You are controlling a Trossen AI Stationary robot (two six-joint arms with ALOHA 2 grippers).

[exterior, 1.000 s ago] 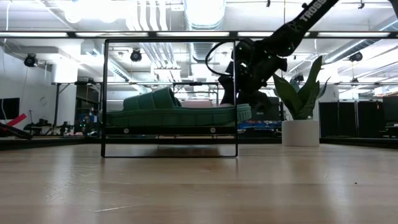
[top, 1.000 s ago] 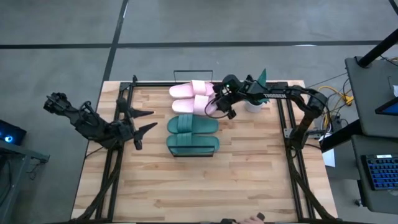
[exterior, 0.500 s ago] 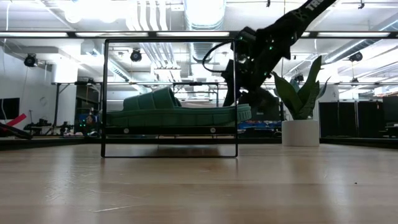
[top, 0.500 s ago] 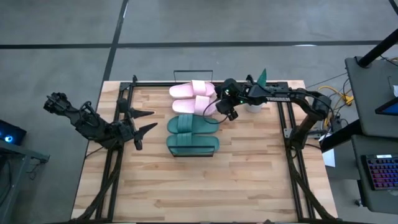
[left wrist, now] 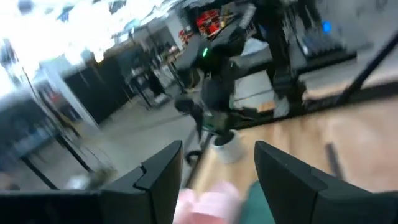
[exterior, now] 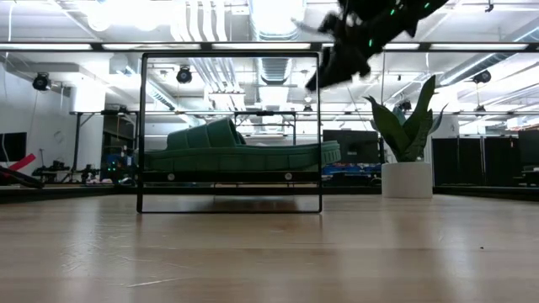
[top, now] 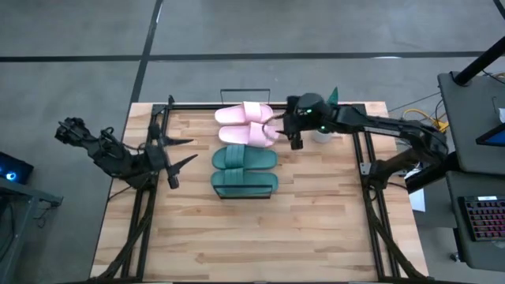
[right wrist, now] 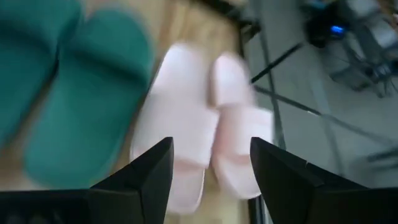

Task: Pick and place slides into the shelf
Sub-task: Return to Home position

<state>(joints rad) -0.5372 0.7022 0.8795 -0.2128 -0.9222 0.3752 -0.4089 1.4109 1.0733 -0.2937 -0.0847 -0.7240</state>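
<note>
On the shelf [exterior: 229,54], toward the back of the desk [top: 260,237], four slides lie side by side: the pink slides [top: 251,132] behind, the green slides [top: 245,157] in front. The right gripper [top: 294,140] hangs raised just beside the pink pair's end, fingers spread, holding nothing. The left gripper [top: 183,152] waits well apart near the desk's left side, also spread.

From where I stand, the dark six-joint left arm [top: 118,158] is held high at its own side. Its two-finger left gripper [top: 190,151] points inward, fingers spread partway. The matching dark right arm [top: 379,125] stretches across, wrist held high. The right gripper [top: 289,131] tips downward, fingers parted and holding nothing.
</note>
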